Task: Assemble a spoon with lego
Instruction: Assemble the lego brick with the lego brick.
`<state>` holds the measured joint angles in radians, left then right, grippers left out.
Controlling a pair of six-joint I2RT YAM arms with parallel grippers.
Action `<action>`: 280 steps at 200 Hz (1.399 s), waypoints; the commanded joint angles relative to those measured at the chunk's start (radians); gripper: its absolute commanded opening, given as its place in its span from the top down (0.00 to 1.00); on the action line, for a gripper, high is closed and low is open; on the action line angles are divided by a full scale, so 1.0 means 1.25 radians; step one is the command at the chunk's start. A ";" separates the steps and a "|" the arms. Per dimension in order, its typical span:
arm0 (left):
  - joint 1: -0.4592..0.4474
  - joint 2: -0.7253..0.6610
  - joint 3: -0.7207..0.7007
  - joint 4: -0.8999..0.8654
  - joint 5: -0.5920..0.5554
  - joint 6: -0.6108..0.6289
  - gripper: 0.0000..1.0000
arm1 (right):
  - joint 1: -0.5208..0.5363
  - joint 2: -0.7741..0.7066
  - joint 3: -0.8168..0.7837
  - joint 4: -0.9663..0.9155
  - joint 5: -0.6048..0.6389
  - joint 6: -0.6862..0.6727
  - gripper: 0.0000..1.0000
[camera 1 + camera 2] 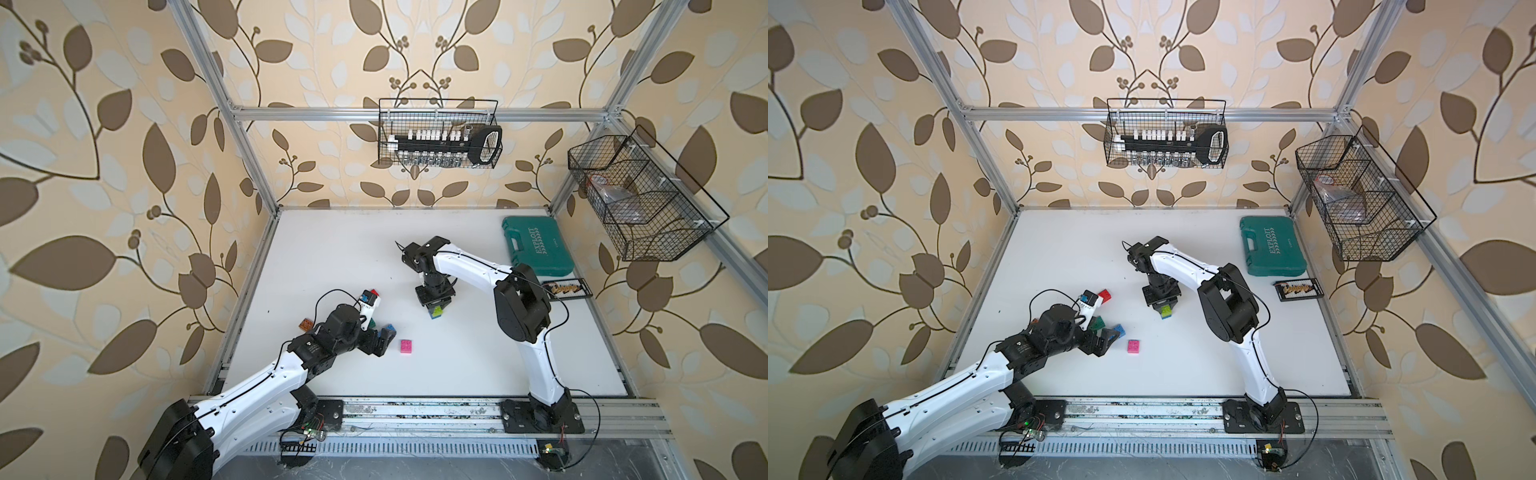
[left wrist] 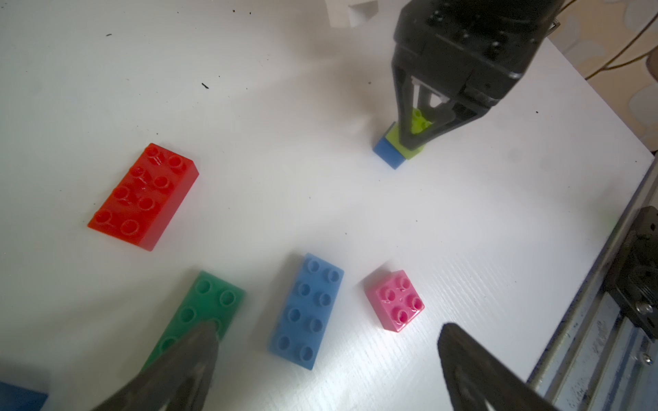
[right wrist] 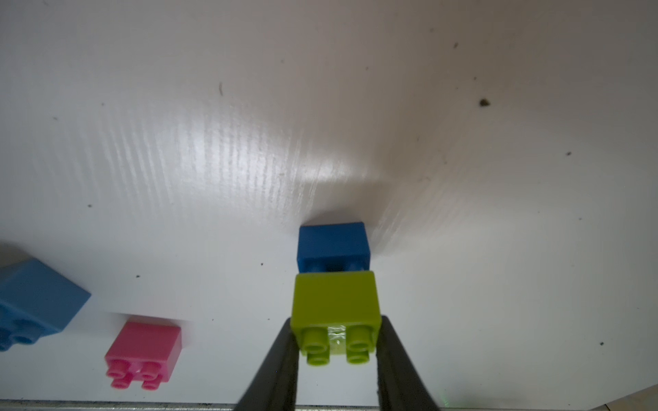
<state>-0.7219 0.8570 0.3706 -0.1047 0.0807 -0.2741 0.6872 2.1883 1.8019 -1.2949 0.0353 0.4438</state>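
Right gripper [image 3: 336, 325] is clamped on the small lime-green studded plastic brick [image 3: 334, 302], which sits on the short dark blue plastic brick [image 3: 333, 245] mid-table, so that's the spoon stem begun. The small pink plastic brick [image 1: 406, 347] lies near-left of it, closer to the left gripper [image 2: 327, 331], which hangs wide open and empty.

Top views overlook the table [image 1: 332, 257]; wrist close-ups share the pink brick [image 2: 395, 300].

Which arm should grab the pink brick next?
Left: the left hand is open near the pink brick; the right hand grips the lime brick atop the dark blue brick.
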 commanded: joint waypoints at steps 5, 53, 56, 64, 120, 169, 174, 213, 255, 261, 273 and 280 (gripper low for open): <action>-0.009 -0.006 0.004 0.011 -0.009 -0.009 0.01 | 0.005 0.017 0.012 0.015 0.023 0.002 0.66; -0.009 -0.005 0.004 0.011 -0.008 -0.009 0.01 | 0.009 0.012 0.021 0.007 0.011 -0.011 0.79; -0.009 -0.005 0.004 0.011 -0.008 -0.009 0.01 | 0.009 0.015 0.026 0.001 0.011 -0.013 0.79; -0.009 -0.005 0.004 0.011 -0.009 -0.009 0.01 | 0.009 0.019 0.038 -0.009 0.010 -0.020 0.79; -0.009 -0.006 0.004 0.010 -0.009 -0.009 0.01 | 0.006 0.051 0.102 -0.084 0.009 -0.045 0.79; -0.009 -0.008 0.003 0.011 -0.009 -0.010 0.01 | 0.000 0.053 0.103 -0.102 -0.005 -0.024 0.79; -0.009 -0.009 0.003 0.011 -0.009 -0.010 0.01 | -0.001 0.054 0.105 -0.104 -0.005 -0.022 0.78; -0.009 -0.010 0.003 0.011 -0.009 -0.011 0.01 | -0.009 0.056 0.098 -0.085 -0.016 -0.019 0.78; -0.009 -0.010 0.003 0.012 -0.011 -0.010 0.01 | -0.012 0.060 0.095 -0.071 -0.021 -0.013 0.79; -0.009 -0.010 0.003 0.011 -0.011 -0.011 0.01 | -0.012 0.061 0.095 -0.069 -0.020 -0.012 0.79; -0.009 -0.010 0.002 0.012 -0.012 -0.010 0.01 | -0.013 0.060 0.091 -0.063 -0.024 -0.012 0.79; -0.009 -0.010 0.003 0.011 -0.011 -0.010 0.01 | -0.013 0.060 0.090 -0.060 -0.027 -0.012 0.79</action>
<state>-0.7219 0.8570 0.3706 -0.1051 0.0803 -0.2783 0.6727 2.2330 1.9129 -1.3815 0.0208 0.4141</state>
